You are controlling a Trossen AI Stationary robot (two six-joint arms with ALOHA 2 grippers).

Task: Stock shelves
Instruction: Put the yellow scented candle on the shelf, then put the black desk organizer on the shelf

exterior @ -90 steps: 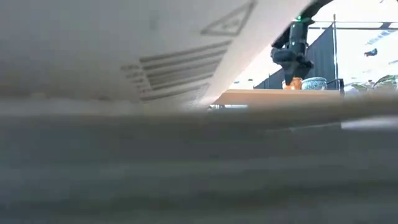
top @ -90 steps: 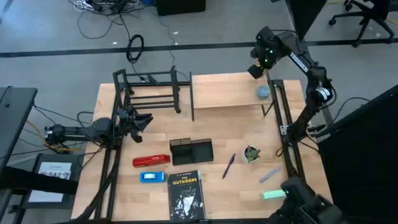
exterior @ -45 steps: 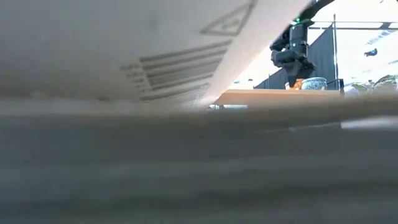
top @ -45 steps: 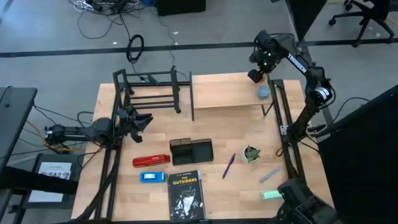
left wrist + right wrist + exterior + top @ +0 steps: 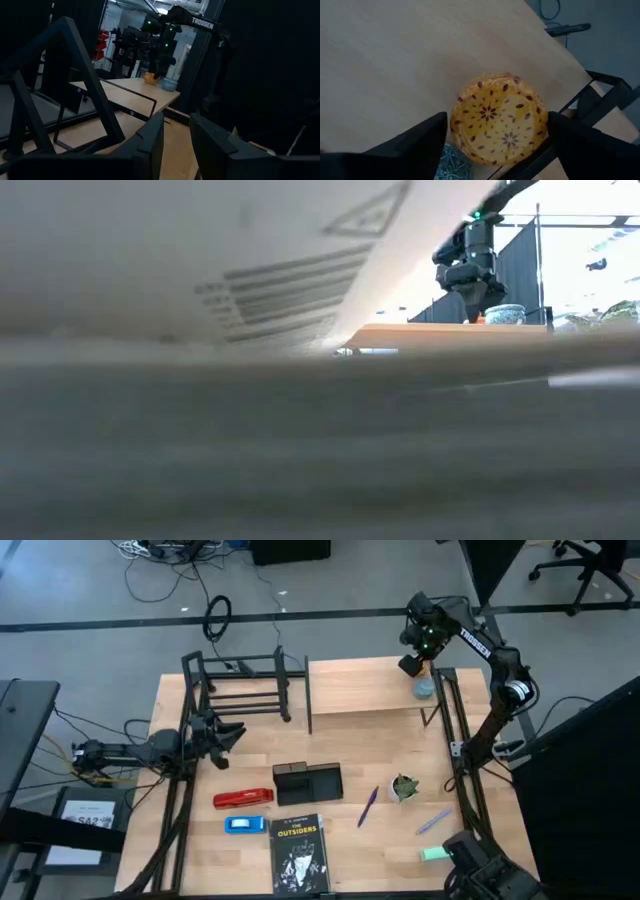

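A yellow bowl (image 5: 500, 120) with red flower marks sits on the right end of the light wood shelf (image 5: 360, 685), beside a blue patterned bowl (image 5: 424, 689). My right gripper (image 5: 497, 117) hangs over the yellow bowl, pointing down, its fingers spread to either side of the rim. In the low view only a sliver of the yellow bowl (image 5: 481, 317) shows under the gripper. The black tube-frame rack (image 5: 240, 685) stands at the far left. My left gripper (image 5: 232, 730) waits open by that rack's near leg. My right gripper comes from above with one finger (image 5: 420, 145) and the other (image 5: 590, 145) close beside opposite sides of the yellow bowl's rim (image 5: 457, 122). I cannot tell whether they touch it. The bowl rests on the shelf top.
On the table's near half lie a black mesh organizer (image 5: 308, 782), a red stapler (image 5: 243, 798), a small blue item (image 5: 244, 824), a black book (image 5: 299, 852), a purple pen (image 5: 368, 807), a small potted plant (image 5: 403, 786), a pale marker (image 5: 433, 821) and a green item (image 5: 438, 853).
My right gripper has shifted a little toward the table's near edge, closer to the blue bowl, over the shelf's right end. In the low view it now covers more of the yellow bowl, which stays on the shelf.
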